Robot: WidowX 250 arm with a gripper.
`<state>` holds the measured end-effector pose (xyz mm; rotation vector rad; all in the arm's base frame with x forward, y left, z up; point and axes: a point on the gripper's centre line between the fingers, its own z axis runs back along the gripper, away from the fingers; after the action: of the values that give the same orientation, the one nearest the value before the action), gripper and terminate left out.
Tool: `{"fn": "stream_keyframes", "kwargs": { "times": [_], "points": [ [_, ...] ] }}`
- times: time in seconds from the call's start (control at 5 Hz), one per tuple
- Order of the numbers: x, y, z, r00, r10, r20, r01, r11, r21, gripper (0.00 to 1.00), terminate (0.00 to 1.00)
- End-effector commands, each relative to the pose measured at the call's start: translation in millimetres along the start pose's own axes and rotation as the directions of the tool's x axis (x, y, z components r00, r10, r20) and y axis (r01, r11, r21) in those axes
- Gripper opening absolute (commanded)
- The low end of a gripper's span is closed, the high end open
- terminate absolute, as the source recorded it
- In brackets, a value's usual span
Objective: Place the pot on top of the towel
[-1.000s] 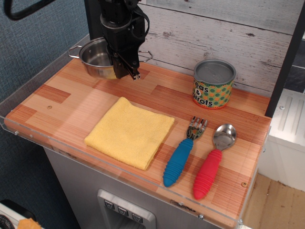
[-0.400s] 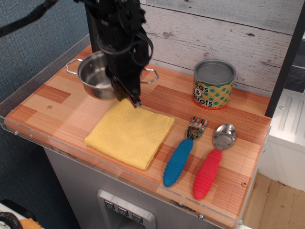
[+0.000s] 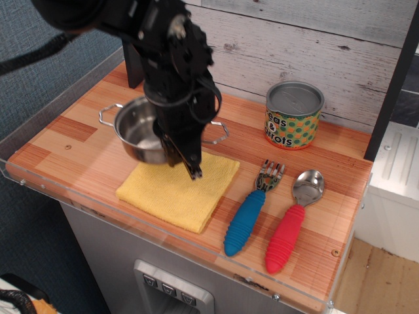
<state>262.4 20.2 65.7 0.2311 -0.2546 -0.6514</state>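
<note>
The shiny steel pot (image 3: 136, 134) with wire loop handles hangs over the far left part of the yellow towel (image 3: 175, 191). My gripper (image 3: 186, 159) is shut on the pot's right rim and holds it, fingers pointing down toward the towel. The pot's base covers the towel's back edge; whether it touches the cloth I cannot tell. The towel lies flat near the table's front edge.
A green-and-orange dotted tin can (image 3: 294, 115) stands at the back right. A blue-handled fork (image 3: 249, 214) and a red-handled spoon (image 3: 291, 223) lie right of the towel. A clear plastic rim (image 3: 39, 185) edges the wooden table; a plank wall stands behind.
My gripper has carried the pot from the back left corner forward and to the right, so it now hangs over the towel's back edge. The towel, can, fork and spoon have not moved.
</note>
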Motion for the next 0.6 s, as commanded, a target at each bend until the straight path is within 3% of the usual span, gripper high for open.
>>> {"fn": "stream_keyframes", "kwargs": {
  "times": [0.0, 0.4],
  "points": [
    [11.7, -21.7, -11.9, 0.998, -0.058, 0.030, 0.059, 0.998, -0.005, 0.00, 0.00],
    [7.4, -28.9, -17.7, 0.998, -0.065, 0.025, 0.065, 0.998, -0.021, 0.00, 0.00]
  ]
}}
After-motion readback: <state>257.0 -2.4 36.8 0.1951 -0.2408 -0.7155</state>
